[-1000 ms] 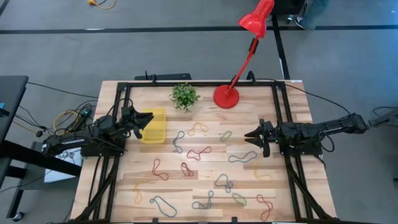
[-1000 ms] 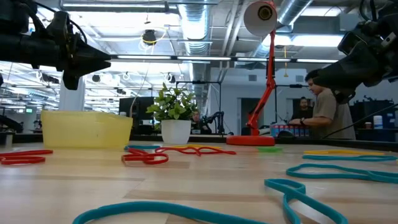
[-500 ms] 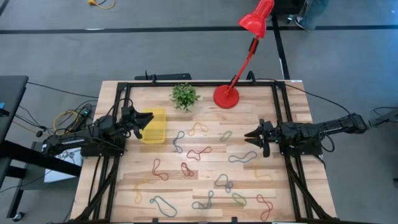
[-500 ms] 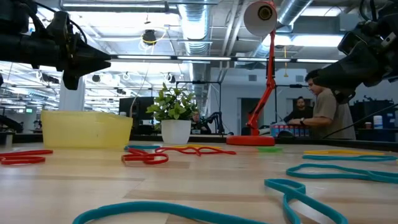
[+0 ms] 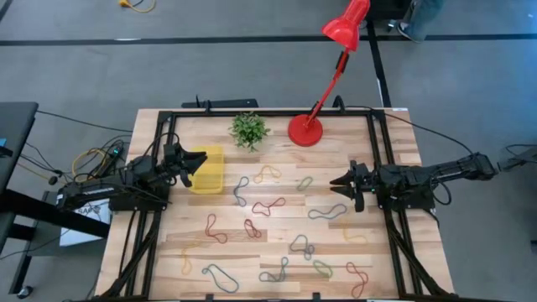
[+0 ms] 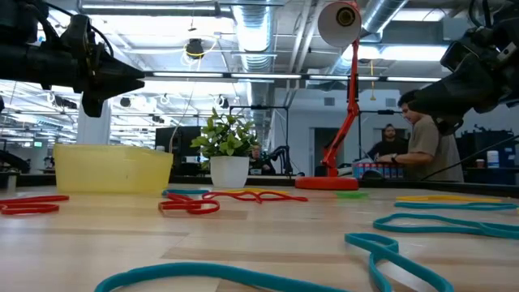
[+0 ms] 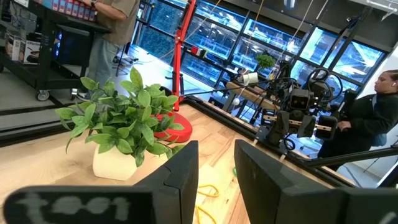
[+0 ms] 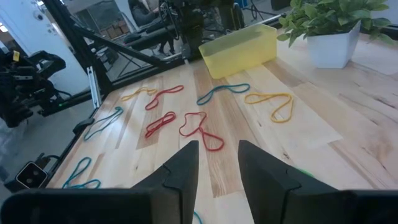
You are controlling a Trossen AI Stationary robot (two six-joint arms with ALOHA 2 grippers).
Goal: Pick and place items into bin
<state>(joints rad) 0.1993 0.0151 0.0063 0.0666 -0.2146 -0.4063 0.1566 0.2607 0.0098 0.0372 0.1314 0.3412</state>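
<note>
Several coloured loops lie flat on the wooden table: a red one [image 5: 268,205], a blue one [image 5: 241,190], a yellow one [image 5: 267,174], a teal one [image 5: 326,213] and others nearer the front edge. The yellow bin [image 5: 208,169] stands at the left, toward the far side. My left gripper [image 5: 186,168] hovers open at the bin's left rim, pointing level toward the table's right; its fingers [image 7: 186,180] have nothing between them. My right gripper [image 5: 337,184] hovers open at the right side, pointing left over the loops [image 8: 200,129], and its fingers [image 8: 185,167] are also bare.
A small potted plant [image 5: 249,129] and the red lamp's base [image 5: 305,130] stand at the far edge, the lamp's arm leaning back to the right. A black frame [image 5: 382,151] borders the table. People show in the room behind [image 6: 418,146].
</note>
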